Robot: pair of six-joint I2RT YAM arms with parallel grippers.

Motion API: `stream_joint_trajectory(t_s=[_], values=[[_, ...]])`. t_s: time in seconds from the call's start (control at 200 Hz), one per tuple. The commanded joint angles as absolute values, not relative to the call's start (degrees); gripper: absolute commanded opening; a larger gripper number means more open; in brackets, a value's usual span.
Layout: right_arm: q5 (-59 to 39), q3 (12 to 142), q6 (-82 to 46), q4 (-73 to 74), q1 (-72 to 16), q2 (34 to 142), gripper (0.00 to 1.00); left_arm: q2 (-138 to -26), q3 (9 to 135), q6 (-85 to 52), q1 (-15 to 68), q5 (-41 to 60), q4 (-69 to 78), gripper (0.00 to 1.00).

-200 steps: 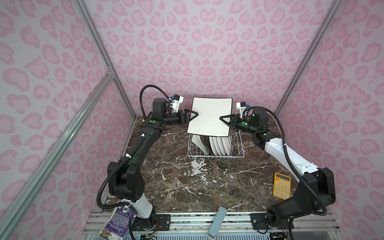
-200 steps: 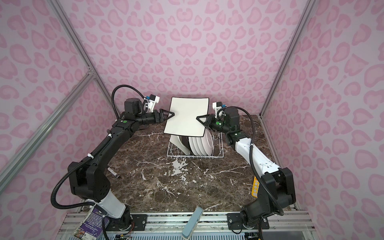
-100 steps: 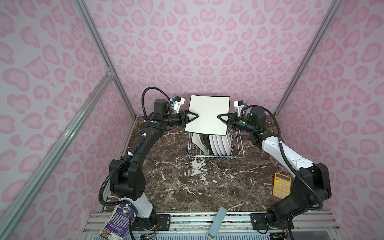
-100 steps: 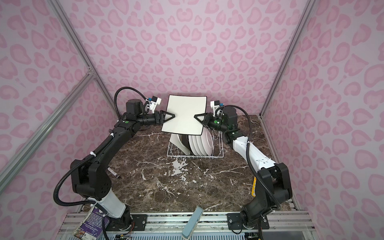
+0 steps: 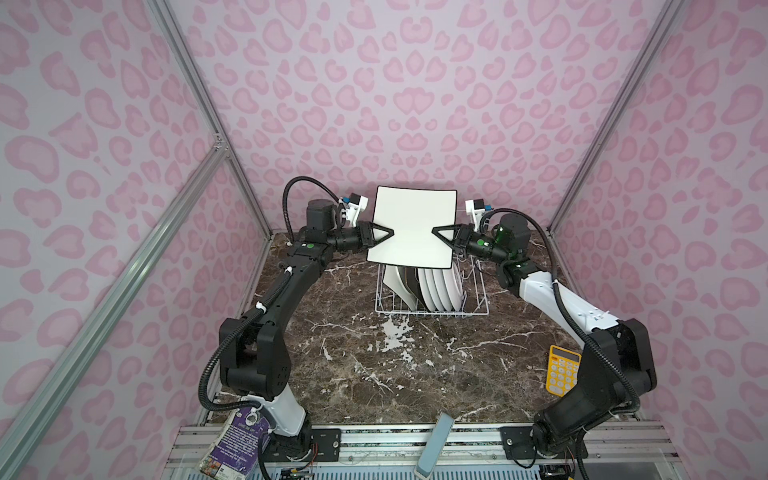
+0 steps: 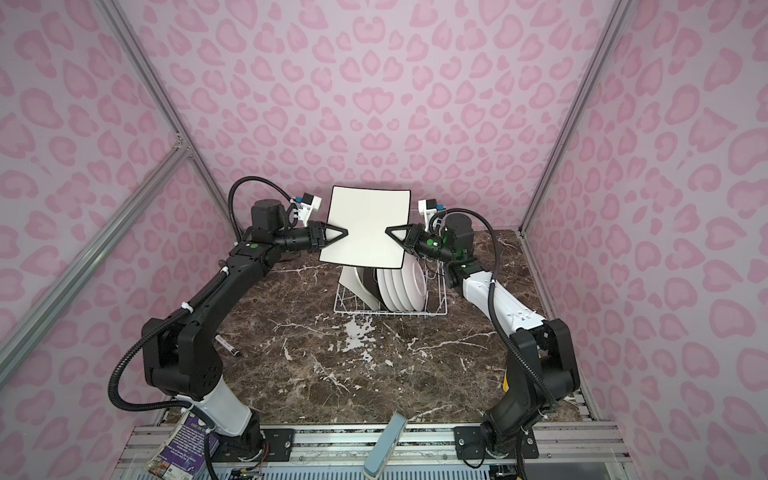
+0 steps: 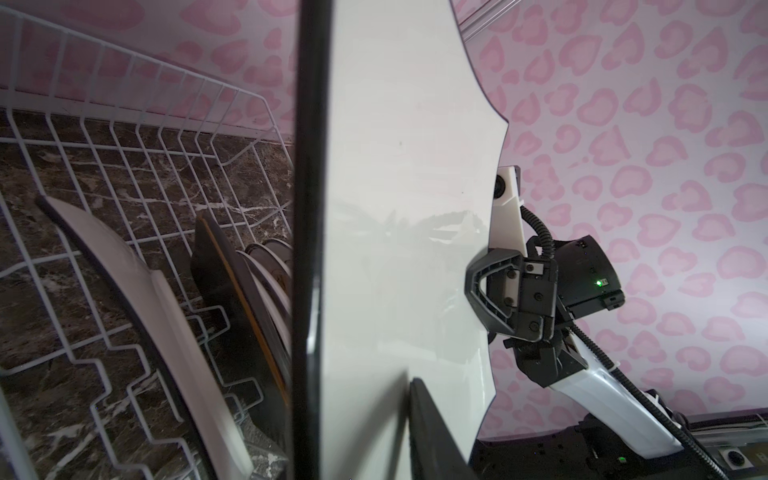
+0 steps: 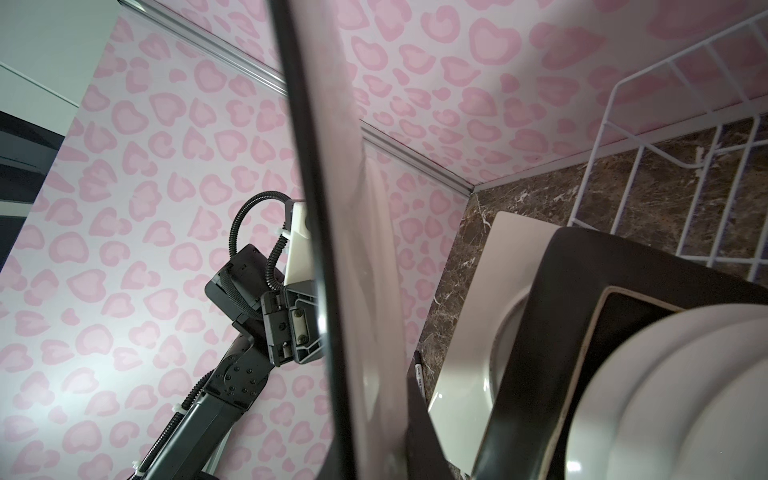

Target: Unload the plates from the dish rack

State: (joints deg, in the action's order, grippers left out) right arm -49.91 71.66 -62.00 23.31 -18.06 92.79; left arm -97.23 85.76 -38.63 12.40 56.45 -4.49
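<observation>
Table state, left to right.

Marker lies near the left edge, just beside the left arm's elbow.

Left gripper is up at the back, level with the right one, fingers straddling the left edge of the cream plate. In the left wrist view one finger lies against the plate's face. The other is hidden behind the plate, so I cannot tell whether the clamp is actually made.

Cream plate hangs in the air between the two grippers, above the rack — upright, face toward the front, slightly tilted. In both top views its lower edge overlaps the tops of the plates standing below.

Rack sits near the back edge of the table, roughly mid-width. Inside, all on edge, left to right:
- second cream plate, leaning left
- brown plate, right beside it
- round white plates, packed together — looks like four

Right gripper is clenched on the cream plate's right edge. In the right wrist view one finger presses on the plate's face.

Calculator, yellow, lies near the right edge toward the front, partly behind the right arm.
</observation>
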Motion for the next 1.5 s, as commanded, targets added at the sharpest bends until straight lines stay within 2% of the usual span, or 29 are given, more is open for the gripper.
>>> stream_joint_trajectory(t_s=[0.0,0.245,0.63,0.83,1.205,1.325,1.495], values=[[-50.83,71.46,-62.39,29.47,-18.32,93.38,0.00,-96.38,85.21,-38.59,12.67,59.15,0.68,0.22],[-51.10,71.37,-63.43,30.50,-18.32,94.65,0.00,-95.72,82.93,-42.67,12.74,58.21,6.58,0.03],[-51.06,71.31,-62.69,30.05,-17.78,94.37,0.19,-94.35,82.09,-44.87,12.58,56.57,9.40,0.03],[-50.89,70.90,-62.68,31.22,-17.32,94.27,0.37,-93.40,82.09,-44.75,12.63,55.28,8.10,0.04],[-49.78,70.38,-62.21,31.28,-16.88,94.10,0.64,-91.15,81.73,-45.86,12.61,53.89,9.76,0.03],[-48.16,70.44,-57.30,25.19,-16.66,92.20,0.70,-90.73,81.84,-46.09,12.53,53.60,9.76,0.04],[-42.94,72.38,-45.39,9.34,-16.69,88.31,0.79,-89.24,82.29,-43.27,12.50,51.34,6.51,0.04]])
